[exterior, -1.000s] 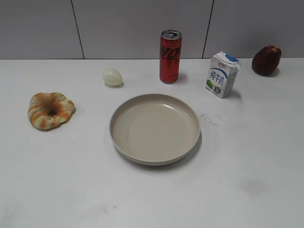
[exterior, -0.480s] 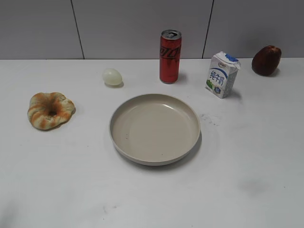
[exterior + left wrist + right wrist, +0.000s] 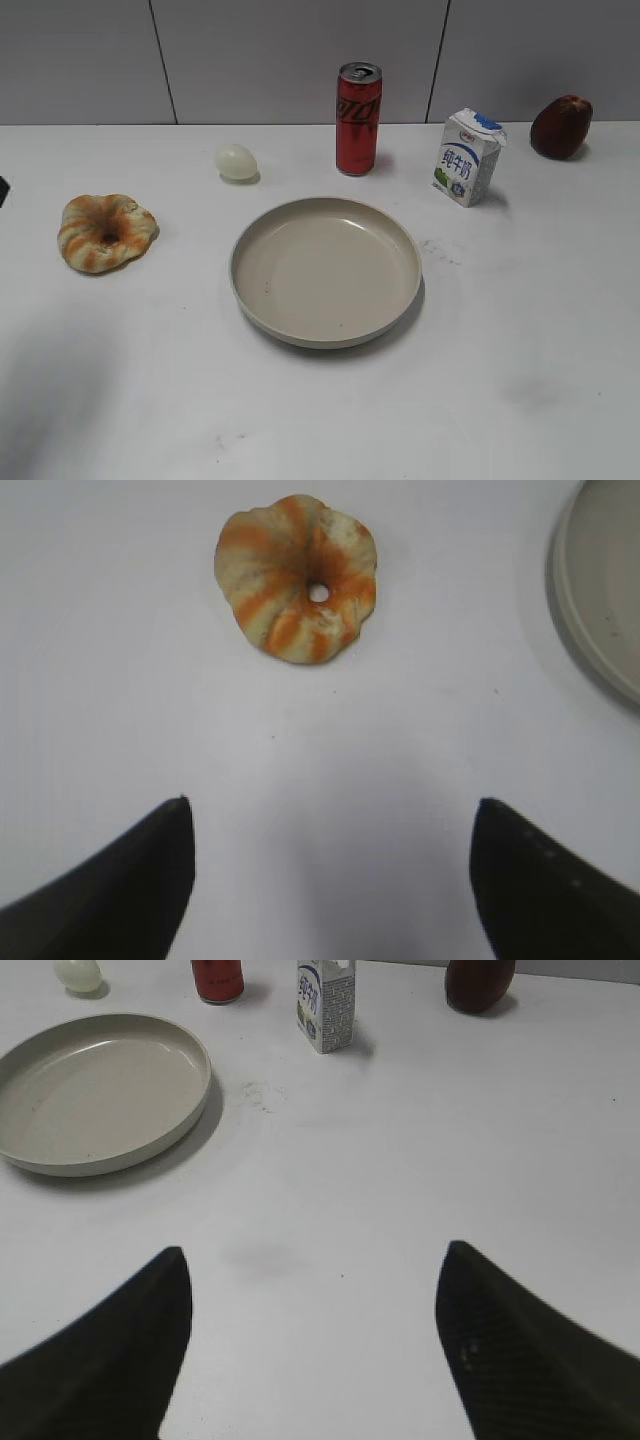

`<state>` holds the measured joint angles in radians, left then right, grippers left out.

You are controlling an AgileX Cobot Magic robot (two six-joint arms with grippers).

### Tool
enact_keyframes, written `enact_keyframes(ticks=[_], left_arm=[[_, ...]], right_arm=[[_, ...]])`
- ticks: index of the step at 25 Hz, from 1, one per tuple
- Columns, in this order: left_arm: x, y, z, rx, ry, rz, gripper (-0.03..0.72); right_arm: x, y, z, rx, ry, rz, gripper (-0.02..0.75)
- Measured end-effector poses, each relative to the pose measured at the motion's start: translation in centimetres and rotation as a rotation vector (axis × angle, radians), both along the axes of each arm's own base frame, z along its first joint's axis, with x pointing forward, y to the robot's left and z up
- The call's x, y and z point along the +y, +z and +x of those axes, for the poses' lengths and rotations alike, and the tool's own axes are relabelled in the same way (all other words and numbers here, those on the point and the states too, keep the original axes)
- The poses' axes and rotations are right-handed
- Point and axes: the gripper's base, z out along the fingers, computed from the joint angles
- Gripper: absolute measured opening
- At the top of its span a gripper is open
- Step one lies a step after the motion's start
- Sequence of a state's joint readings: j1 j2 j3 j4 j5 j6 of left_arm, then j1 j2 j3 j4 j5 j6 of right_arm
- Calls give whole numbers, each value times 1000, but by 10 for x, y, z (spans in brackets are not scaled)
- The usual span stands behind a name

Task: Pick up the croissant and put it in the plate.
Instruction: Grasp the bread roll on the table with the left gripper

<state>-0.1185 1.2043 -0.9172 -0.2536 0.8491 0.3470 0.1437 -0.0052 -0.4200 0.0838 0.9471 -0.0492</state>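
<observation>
While the counter lies wide and white in front of you, the plate sits dead centre, bare, with open room all round its rim. Off to its left, well apart, the croissant lies flat on the counter, not yet lifted. It's a ring, so you've no long axis to line up with; any approach across the middle serves.

Your left gripper is the one to use. In the left wrist view the croissant lies straight ahead of the jaws, nearly centred between them, and the jaws are spread wide, holding nothing. The plate's edge shows at that view's right, so I'd judge the carry runs rightward over bare counter.

Your right gripper is spread and unladen too, over bare counter on the plate's far side, much farther from the pastry.

The can, carton, egg and dark fruit stand along the back, clear of that path.
</observation>
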Motion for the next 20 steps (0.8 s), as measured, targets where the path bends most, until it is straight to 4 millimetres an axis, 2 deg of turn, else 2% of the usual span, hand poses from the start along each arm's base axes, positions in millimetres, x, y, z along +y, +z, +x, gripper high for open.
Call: enact_keyframes(ticks=[5, 10, 15, 20], left_arm=[[-7, -15, 63, 91, -38, 34, 645], [-13, -56, 115, 206, -97, 75, 631], [-14, -102, 146, 255, -117, 116, 631], [-13, -128, 168, 215, -118, 158, 631]], right_arm=[[0, 0, 0, 0, 0, 0, 572], [0, 0, 0, 0, 0, 0, 572], [0, 0, 0, 0, 0, 0, 572], [0, 0, 0, 0, 0, 0, 572]])
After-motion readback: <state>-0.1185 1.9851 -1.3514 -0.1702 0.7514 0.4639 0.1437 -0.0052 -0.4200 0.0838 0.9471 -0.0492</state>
